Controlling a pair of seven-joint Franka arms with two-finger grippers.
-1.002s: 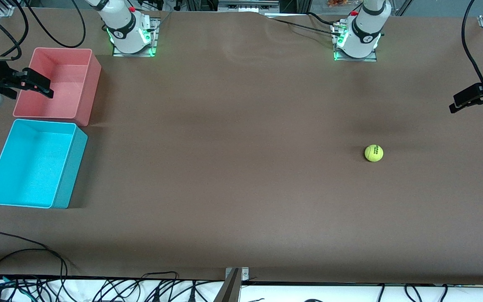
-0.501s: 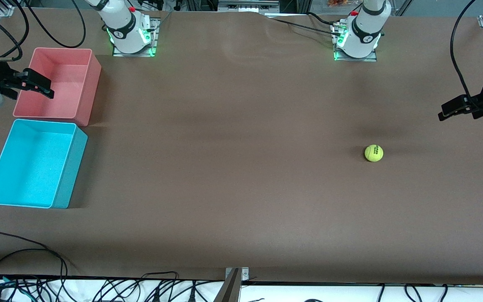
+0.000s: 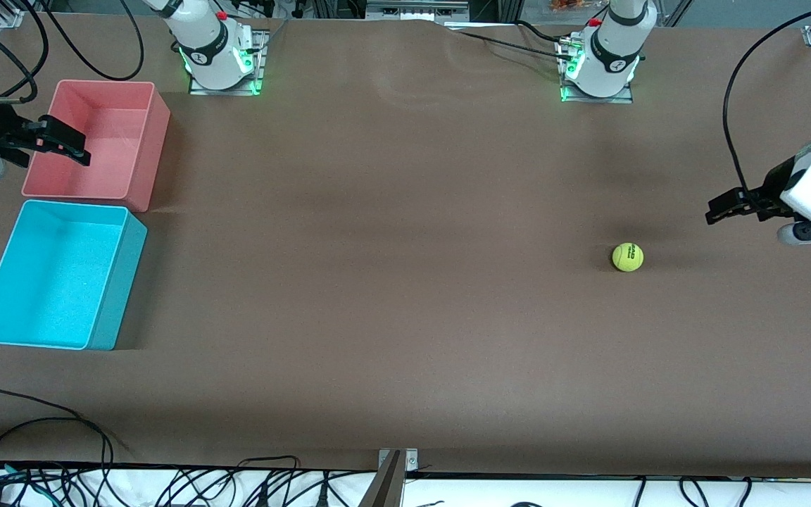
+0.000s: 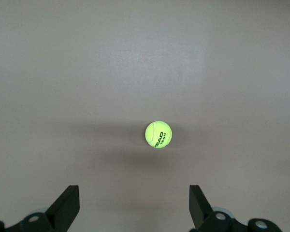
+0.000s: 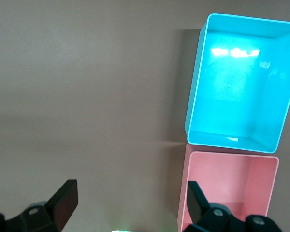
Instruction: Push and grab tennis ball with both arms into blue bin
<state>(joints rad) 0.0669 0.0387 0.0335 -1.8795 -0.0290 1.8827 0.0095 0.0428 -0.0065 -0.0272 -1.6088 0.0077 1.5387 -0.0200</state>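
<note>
Brown table (image 3: 405, 282) bears the tennis ball (image 3: 627, 257), lying ahead of the left gripper's (image 3: 719, 211) spread, empty fingers (image 4: 67, 205).

The front view looks down from high across the table (image 3: 405, 296), facing both bases along its top edge. Each wrist view looks straight down from well above: the left shares the tennis ball (image 3: 627, 257) (lettering legible), the right the blue bin (image 3: 53, 274).
</note>
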